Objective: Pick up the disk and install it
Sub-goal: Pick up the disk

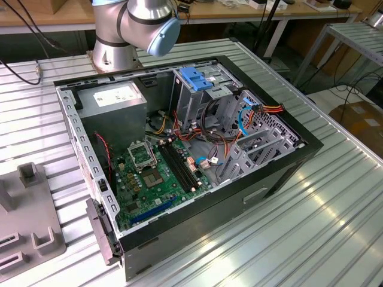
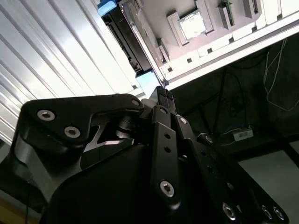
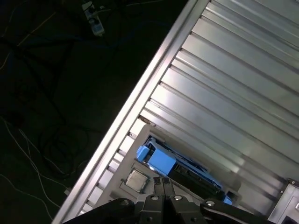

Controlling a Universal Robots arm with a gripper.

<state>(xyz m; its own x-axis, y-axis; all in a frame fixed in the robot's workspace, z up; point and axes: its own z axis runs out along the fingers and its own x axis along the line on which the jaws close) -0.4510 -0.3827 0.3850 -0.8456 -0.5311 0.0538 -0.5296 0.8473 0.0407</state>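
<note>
The disk is a dark flat drive in a bright blue carrier, resting on its edge on a grey fixture plate. In the second wrist view the disk runs from one blue end down to another blue end just beside my fingertips. My gripper hangs well above the disk. Its two black fingers are pressed together and shut, with nothing seen between them. In the exterior view the open computer case lies on the table with its grey drive cage at the back.
A processor chip sits in the fixture plate next to the disk. The slatted metal table ends at an edge, with dark floor and cables beyond. A larger blue bracket tops the drive cage. A grey fixture lies at the exterior view's left.
</note>
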